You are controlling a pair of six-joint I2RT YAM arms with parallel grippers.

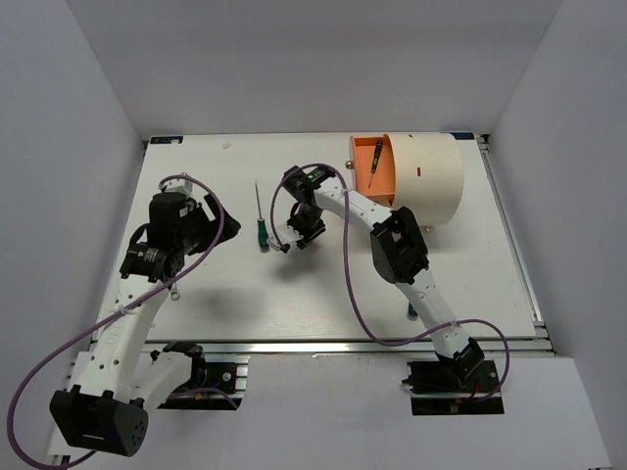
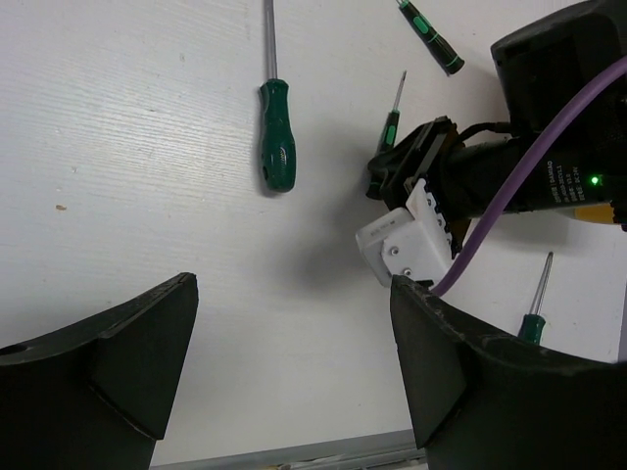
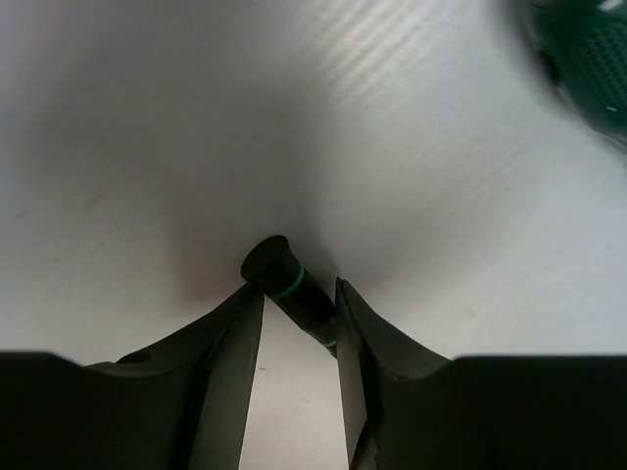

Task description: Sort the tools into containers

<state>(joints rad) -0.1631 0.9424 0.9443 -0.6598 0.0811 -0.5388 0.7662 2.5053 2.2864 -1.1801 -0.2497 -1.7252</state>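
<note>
So far, got one screwdriver (image 1: 375,163) into the orange drawer (image 1: 388,188); left the rest on the table (image 1: 470,264). Set right gripper (image 3: 299,294) around a small screwdriver (image 3: 279,274); could not tell if squeezed. Held left gripper (image 2: 292,289) wide open.

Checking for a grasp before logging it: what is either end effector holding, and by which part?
Left end effector: open, empty. Right end effector brackets a small black screwdriver at its handle's cap end; whether it is truly clamped cannot be told.

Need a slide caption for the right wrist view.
Right gripper straddles a black, green-ringed screwdriver handle on the white table.
</note>
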